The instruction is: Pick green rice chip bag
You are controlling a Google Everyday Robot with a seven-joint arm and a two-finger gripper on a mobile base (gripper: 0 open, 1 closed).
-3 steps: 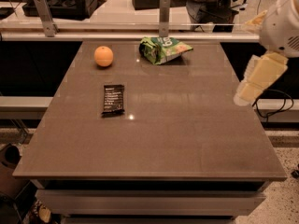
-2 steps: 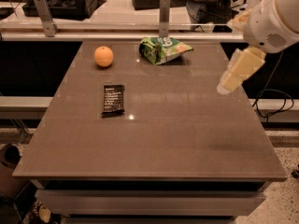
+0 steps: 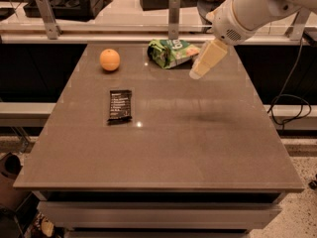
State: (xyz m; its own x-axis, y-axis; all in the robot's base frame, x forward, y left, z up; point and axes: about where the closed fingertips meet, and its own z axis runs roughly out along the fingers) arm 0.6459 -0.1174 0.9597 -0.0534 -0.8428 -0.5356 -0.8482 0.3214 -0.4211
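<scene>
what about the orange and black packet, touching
Apart: the camera view shows bare table between orange and black packet. The gripper hangs beside the green bag.

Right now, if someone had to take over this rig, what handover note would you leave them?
Hand: hovers above the table, just right of the green bag, angled down and to the left, not touching the bag.
Green bag: lies crumpled on the table near the far edge, about mid-width.
Others: orange to the left of the bag; black packet flat, nearer the front, left of centre.
Done: hand is next to the bag.
Left: lower onto the bag, grasp it and lift it.
</scene>
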